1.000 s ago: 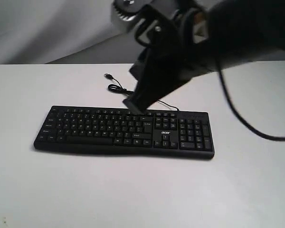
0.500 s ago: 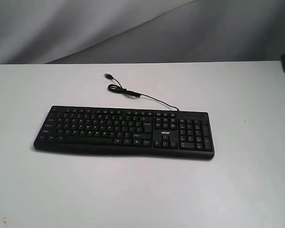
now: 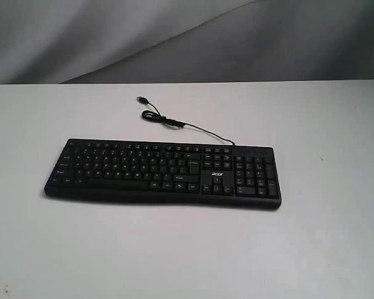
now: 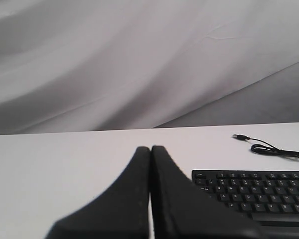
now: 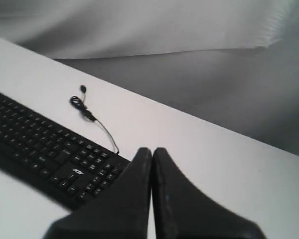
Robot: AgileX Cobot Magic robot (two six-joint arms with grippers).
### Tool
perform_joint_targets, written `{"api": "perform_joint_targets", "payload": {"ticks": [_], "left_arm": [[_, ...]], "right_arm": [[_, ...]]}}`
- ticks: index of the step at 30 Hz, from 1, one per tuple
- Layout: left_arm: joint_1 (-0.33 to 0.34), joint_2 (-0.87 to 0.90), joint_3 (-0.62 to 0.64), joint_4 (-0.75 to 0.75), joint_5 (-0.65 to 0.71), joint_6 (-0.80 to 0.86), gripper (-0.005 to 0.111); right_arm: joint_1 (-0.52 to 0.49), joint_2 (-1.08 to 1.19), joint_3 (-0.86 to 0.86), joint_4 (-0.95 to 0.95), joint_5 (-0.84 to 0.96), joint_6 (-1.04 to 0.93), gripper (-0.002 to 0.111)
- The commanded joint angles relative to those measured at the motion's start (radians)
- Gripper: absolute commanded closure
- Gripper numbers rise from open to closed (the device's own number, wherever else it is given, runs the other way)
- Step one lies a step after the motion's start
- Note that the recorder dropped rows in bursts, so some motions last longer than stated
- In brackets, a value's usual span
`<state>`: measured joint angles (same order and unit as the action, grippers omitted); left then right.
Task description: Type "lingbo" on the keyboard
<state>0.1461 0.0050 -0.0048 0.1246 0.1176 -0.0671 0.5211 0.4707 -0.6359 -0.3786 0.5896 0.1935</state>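
right claw (image 5: 152, 150): withdrawn from exterior view | keyboard (image 3: 162, 169): now unobstructed

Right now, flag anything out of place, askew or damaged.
Only the cable: its plug lies loose on the table behind the keyboard, connected to nothing. The keyboard itself sits flat and looks intact.

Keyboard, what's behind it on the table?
Its thin black cable trails over the white table to a loose plug; grey cloth hangs beyond. The keyboard hides the cable's joint.

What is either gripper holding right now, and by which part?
Nothing. The left gripper and the right gripper are both shut and empty, clear of the keyboard.
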Motion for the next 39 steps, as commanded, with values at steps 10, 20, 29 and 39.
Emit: {"api": "perform_joint_targets", "payload": {"ticks": [10, 20, 29, 39], "left_arm": [[-0.007, -0.005, 0.005, 0.000, -0.009, -0.002, 0.106], [-0.007, -0.005, 0.005, 0.000, -0.009, -0.002, 0.106], [-0.007, -0.005, 0.005, 0.000, -0.009, -0.002, 0.106], [-0.007, -0.005, 0.005, 0.000, -0.009, -0.002, 0.106]], "right_arm": [[-0.492, -0.294, 0.362, 0.329, -0.143, -0.041, 0.108], [-0.523, -0.471, 0.489, 0.230, -0.237, -0.138, 0.108], [-0.521, -0.471, 0.622, 0.152, -0.346, -0.145, 0.108], [-0.521, -0.471, 0.632, 0.150, -0.338, -0.240, 0.108]]}}
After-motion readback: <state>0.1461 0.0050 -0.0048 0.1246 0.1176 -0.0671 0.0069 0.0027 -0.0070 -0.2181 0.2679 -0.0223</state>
